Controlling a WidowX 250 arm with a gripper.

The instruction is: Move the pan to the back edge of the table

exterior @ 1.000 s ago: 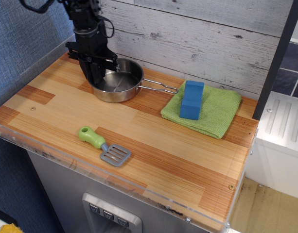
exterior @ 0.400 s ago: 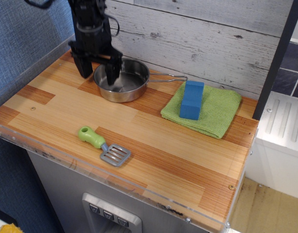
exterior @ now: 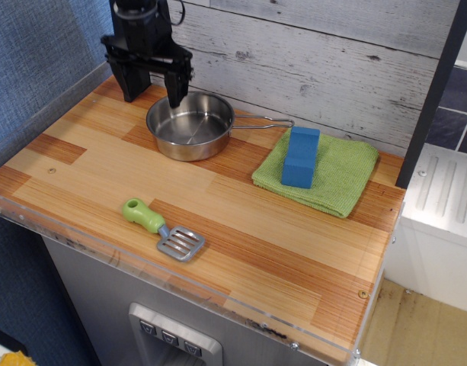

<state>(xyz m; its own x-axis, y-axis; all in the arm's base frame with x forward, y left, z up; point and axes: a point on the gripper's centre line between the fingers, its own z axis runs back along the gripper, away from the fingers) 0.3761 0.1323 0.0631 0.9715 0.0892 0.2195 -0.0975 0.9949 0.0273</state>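
Hovering spread-fingered tool (exterior: 151, 90) just above the pan's (exterior: 190, 126) back-left rim, near the table's (exterior: 241, 229) rear edge

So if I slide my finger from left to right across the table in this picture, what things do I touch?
Spatula → pan → blue block standing on the green cloth.
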